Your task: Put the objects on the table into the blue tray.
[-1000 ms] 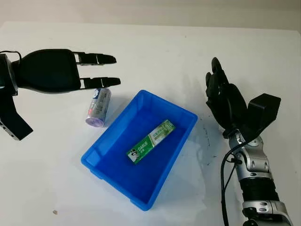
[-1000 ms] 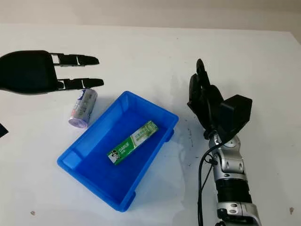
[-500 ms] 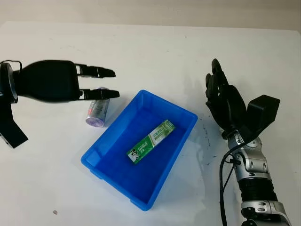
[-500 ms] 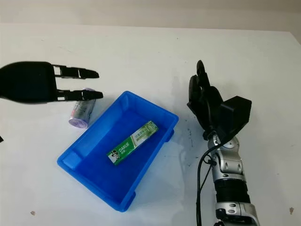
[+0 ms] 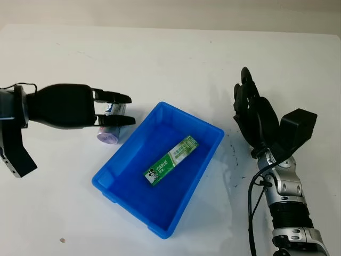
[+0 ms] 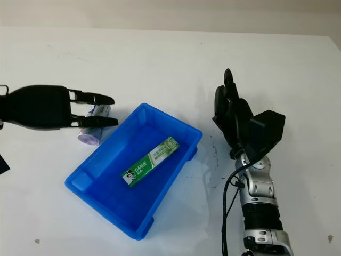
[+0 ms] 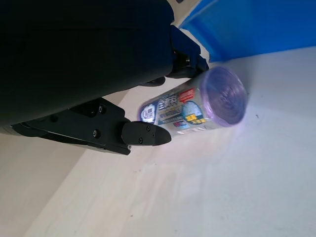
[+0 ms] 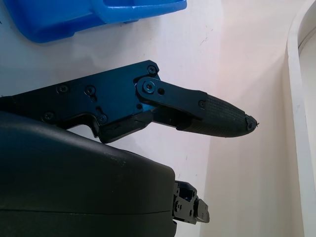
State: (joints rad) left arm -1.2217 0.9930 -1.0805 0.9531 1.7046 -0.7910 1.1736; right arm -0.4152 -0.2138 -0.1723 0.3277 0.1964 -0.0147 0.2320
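- The tabletop [image 5: 176, 58] was white and carried the blue tray [image 5: 123, 181], which stood diagonal near the centre.
- The right hand [image 5: 254, 114] was parked upright just to the right of the tray, apart from it; open, holding nothing.
- The left hand [image 5: 66, 105] was on the left side of the tabletop, low over the roll, w/ its fingers [image 5: 113, 97] pointing toward the tray.
- In the tray already lay a green box [image 5: 170, 160], flat on the tray floor, approx. in the middle.
- The roll [image 7: 195, 106], a small cylinder w/ a purple end and a printed label, lay on its side on the tabletop just beside the tray's left wall, not inside.
- In the left wrist view the fingers [image 7: 145, 134] stood on both sides of the roll, one very close along it, but not closed on it; I could not tell if any of them touched it already. So the hand was open, w/ nothing held.
- Step in hand, as I judge: reaching for the roll, the grasp not yet done. One obj. of two was already in the tray.
- Next move calls for: lower a bit more, close the fingers around the roll's body, lift, carry over the near wall and release inside. The roll may slip or roll away, so the grip should be across its round side.
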